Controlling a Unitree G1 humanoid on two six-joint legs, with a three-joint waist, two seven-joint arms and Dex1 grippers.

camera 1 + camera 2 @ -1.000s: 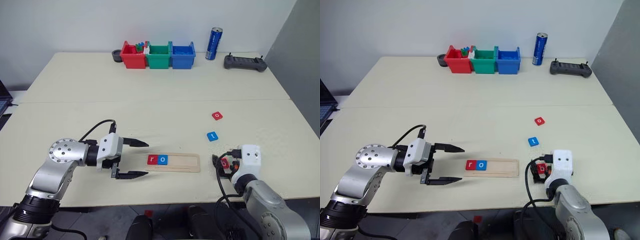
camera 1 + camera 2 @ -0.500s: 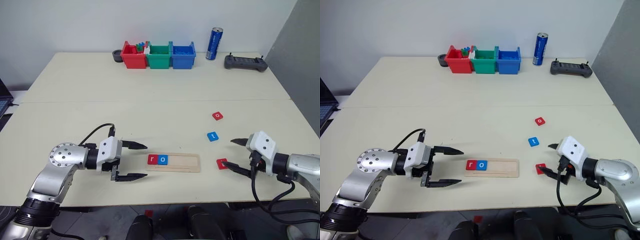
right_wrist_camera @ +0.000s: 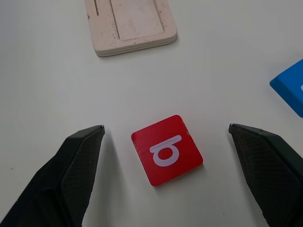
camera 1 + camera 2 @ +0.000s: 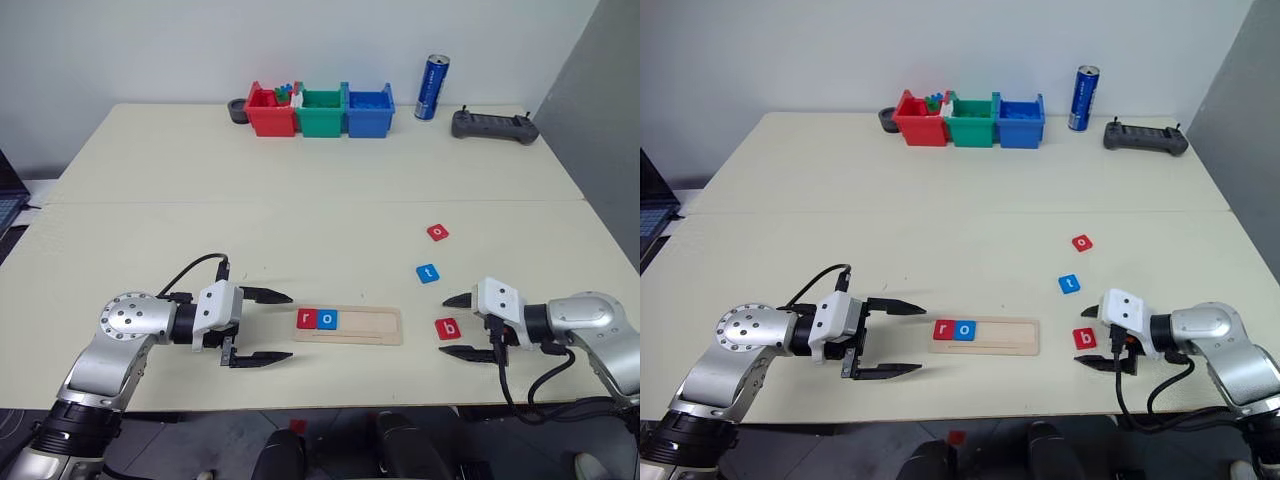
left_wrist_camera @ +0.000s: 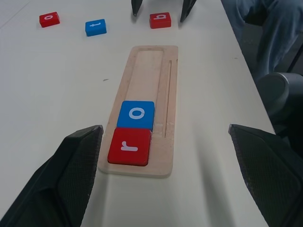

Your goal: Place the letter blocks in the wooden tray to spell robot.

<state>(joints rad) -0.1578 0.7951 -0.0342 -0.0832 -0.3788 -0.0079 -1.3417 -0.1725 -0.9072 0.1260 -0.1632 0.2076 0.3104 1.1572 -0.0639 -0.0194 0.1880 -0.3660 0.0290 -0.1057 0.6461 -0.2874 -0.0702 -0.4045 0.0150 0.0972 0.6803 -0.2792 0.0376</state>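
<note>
The wooden tray [image 4: 348, 325], a long shallow strip of pale wood with a raised rim, lies flat near the front edge of the table [image 4: 300, 190]. Two of the letter blocks sit side by side at its left end, touching: a red "r" block [image 4: 306, 319] at the very end and a blue "o" block [image 4: 326, 320] next to it. The remainder of the tray's recess is bare wood.

Three more blocks lie on the table to the right of the tray. A red "b" block [image 4: 447, 327] rests just beside the tray's right end, flat, white letter up. A blue "t" block [image 4: 427, 272] lies a little farther back, and a red "o" block [image 4: 437, 232] farther back again, each apart from the others.

The right pincer [image 4: 459, 326] is low over the table, its two black fingers spread wide on either side of the "b" block without touching it. The left pincer [image 4: 265, 325] hovers just beside the tray's left end, pointing along it, fingers also spread wide and holding nothing.

Along the far edge of the table stand a red bin [image 4: 268, 111], a green bin [image 4: 320, 113] and a blue bin [image 4: 368, 112] in a row, with a blue can [image 4: 431, 73] upright and a dark controller [image 4: 494, 125] to their right.
</note>
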